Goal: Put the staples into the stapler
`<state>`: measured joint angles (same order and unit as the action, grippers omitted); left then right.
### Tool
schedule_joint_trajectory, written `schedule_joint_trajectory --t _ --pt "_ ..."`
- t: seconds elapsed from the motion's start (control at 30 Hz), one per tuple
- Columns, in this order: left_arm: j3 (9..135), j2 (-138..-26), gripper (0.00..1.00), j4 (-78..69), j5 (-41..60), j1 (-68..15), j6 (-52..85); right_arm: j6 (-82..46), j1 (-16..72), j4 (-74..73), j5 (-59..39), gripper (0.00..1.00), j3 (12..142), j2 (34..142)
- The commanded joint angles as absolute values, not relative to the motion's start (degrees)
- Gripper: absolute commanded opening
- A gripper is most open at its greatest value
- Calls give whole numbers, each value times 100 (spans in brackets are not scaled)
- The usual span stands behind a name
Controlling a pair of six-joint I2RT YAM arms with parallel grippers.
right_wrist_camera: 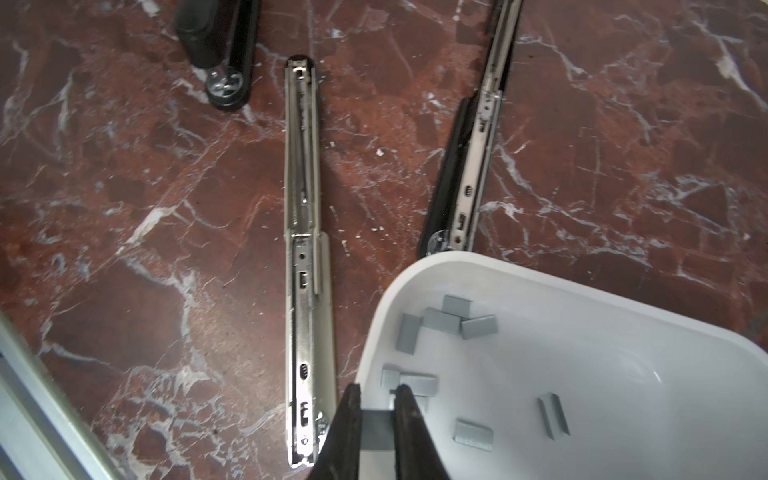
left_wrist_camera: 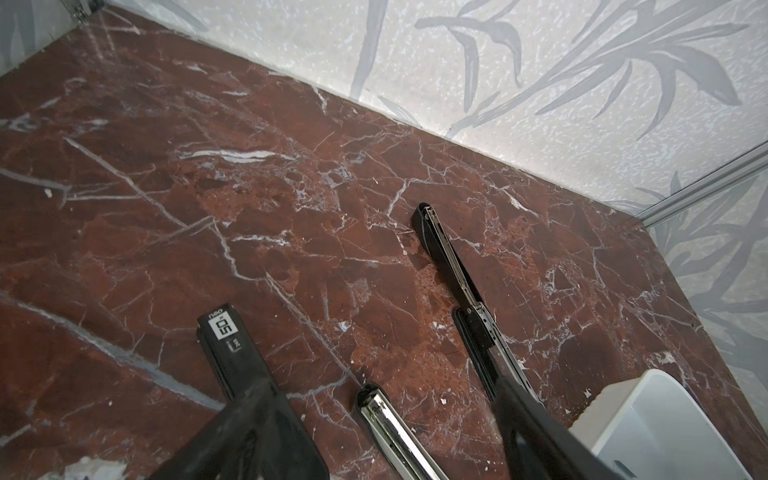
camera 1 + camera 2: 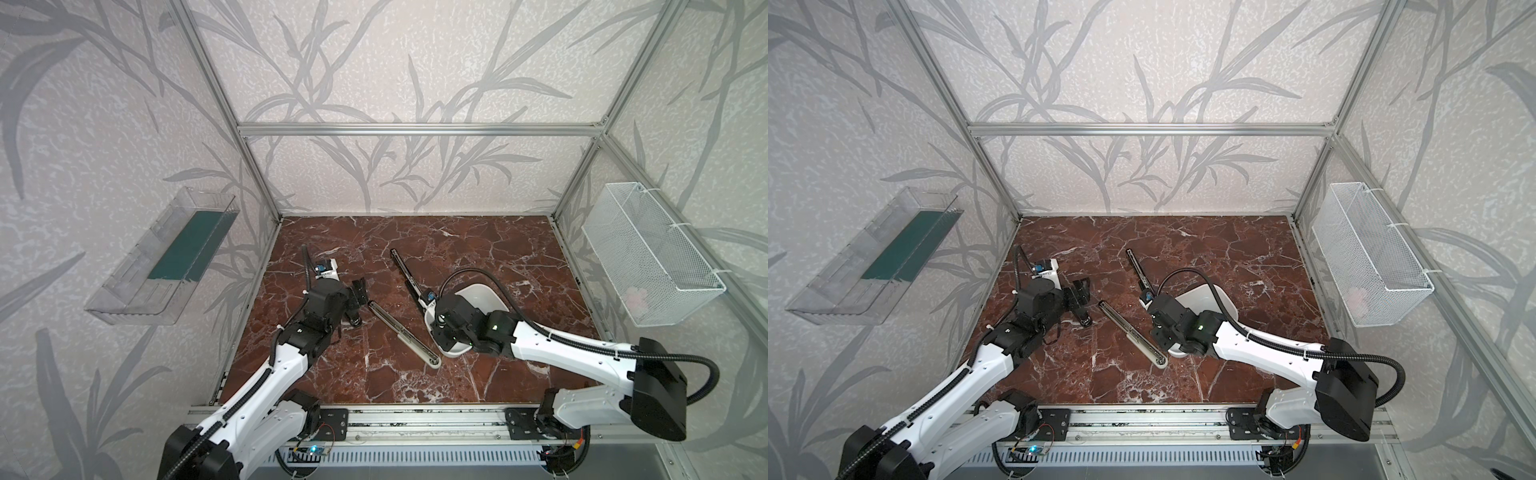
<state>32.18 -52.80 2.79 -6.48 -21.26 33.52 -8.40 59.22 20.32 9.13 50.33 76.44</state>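
Currently the right end effector is clamped on one grey strip, pinched across its short sides so the long axis stays free. My read is that this suits dropping it lengthwise into a channel. It sits over the edge of the white tray, on the side facing the silver stapler; height above the tray can't be judged. The rest of the staples lie loose in the tray, some overlapping, some apart. The silver stapler lies flat on the bench, hinged fully open with the metal channel facing up, just beside the tray, so probably it's the target and the transfer is short. A black stapler is also opened out flat, its near end touching or almost touching the tray rim; can't rule it out as the target. The left end effector has its jaws spread wide with bare bench showing between them and grips nothing. A third, labelled stapler runs along one of its fingers; contact unclear. It's likely parked there to steady a stapler once loading starts. Stage looks like pick done, insert not yet. The next move needs the strip lined up with the channel, legs down. Risk is the strip twisting in the pinch or breaking apart.
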Motion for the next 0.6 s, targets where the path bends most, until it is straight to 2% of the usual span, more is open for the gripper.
schedule_joint_trajectory --t 0.0,0.33,0.57 --pt "3300 -5239 84 515 -582 -2172 4157 -567 6167 1676 558 16 4875 7488" --pt "3091 -6110 80 -436 -506 -3173 4909 -713 6284 1603 492 16 4708 7711" --pt "3109 -6368 79 -676 -1114 -3721 5122 -1165 6280 1574 556 16 4623 7983"
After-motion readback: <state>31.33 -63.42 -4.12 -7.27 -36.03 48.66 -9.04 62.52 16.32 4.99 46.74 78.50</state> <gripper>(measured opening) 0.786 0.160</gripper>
